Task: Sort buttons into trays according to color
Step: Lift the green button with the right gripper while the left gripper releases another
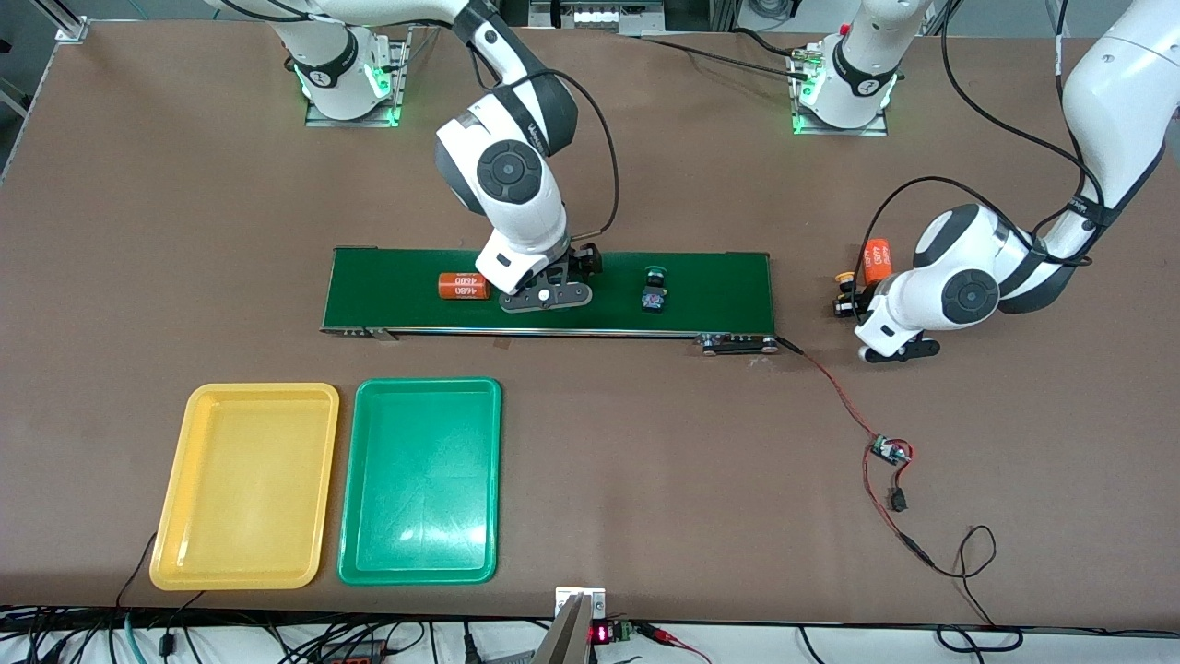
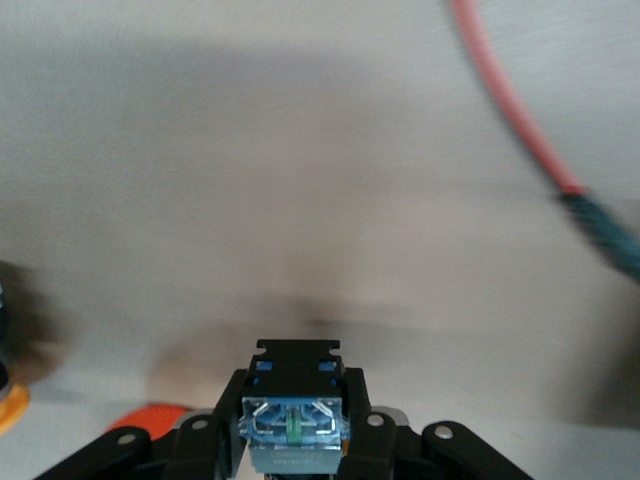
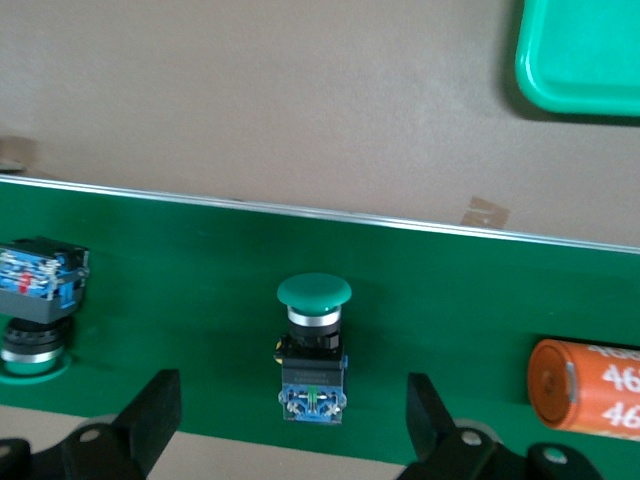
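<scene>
My left gripper (image 1: 887, 343) (image 2: 295, 428) is shut on a black-and-blue button (image 2: 295, 395) just off the belt's end on the left arm's side; its cap is hidden. A yellow-orange cap (image 1: 843, 276) shows beside that hand. My right gripper (image 1: 544, 297) (image 3: 290, 425) hangs open high over the belt, its fingers (image 3: 150, 410) above a green-capped button (image 3: 313, 350) without touching it. A second green-capped button (image 1: 654, 288) (image 3: 35, 290) lies on the belt toward the left arm's end. The yellow tray (image 1: 244, 480) and green tray (image 1: 419, 480) (image 3: 580, 60) lie side by side, nearer the front camera than the belt.
The dark-green conveyor belt (image 1: 719, 286) (image 3: 450, 290) carries an orange "4680" cylinder (image 1: 463, 286) (image 3: 585, 385) beside the right hand. Another orange cylinder (image 1: 878, 261) (image 2: 150, 415) lies by the left hand. A red cable (image 1: 834, 387) (image 2: 510, 110) runs from the belt's end to a small board (image 1: 890, 452).
</scene>
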Controlling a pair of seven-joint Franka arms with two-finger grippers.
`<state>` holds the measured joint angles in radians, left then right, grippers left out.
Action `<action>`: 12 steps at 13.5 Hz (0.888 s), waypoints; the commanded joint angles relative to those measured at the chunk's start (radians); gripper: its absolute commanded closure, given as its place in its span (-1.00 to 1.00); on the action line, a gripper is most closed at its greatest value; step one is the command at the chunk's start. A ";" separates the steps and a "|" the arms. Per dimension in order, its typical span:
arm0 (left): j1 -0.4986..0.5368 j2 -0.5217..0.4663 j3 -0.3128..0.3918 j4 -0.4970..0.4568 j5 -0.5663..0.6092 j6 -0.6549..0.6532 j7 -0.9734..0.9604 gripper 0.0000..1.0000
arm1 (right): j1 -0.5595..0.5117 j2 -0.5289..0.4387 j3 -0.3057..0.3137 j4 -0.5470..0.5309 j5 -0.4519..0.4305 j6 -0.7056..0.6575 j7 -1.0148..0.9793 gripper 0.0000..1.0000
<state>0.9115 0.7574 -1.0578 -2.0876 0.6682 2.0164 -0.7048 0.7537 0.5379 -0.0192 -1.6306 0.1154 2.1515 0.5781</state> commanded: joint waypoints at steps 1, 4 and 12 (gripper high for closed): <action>-0.043 -0.016 -0.093 0.067 -0.001 -0.090 -0.050 0.49 | 0.018 0.033 -0.014 0.000 0.003 -0.007 0.008 -1.00; -0.188 -0.010 -0.100 0.138 -0.025 -0.093 -0.076 0.49 | 0.012 0.056 -0.015 -0.006 0.003 -0.009 0.008 -1.00; -0.402 0.055 -0.061 0.170 -0.062 -0.010 -0.203 0.44 | -0.020 0.080 -0.021 -0.003 0.012 -0.015 0.017 0.85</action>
<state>0.5173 0.7716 -1.1392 -1.9408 0.6211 1.9839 -0.9153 0.7439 0.6252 -0.0435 -1.6364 0.1155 2.1497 0.5875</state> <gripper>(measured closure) 0.590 0.511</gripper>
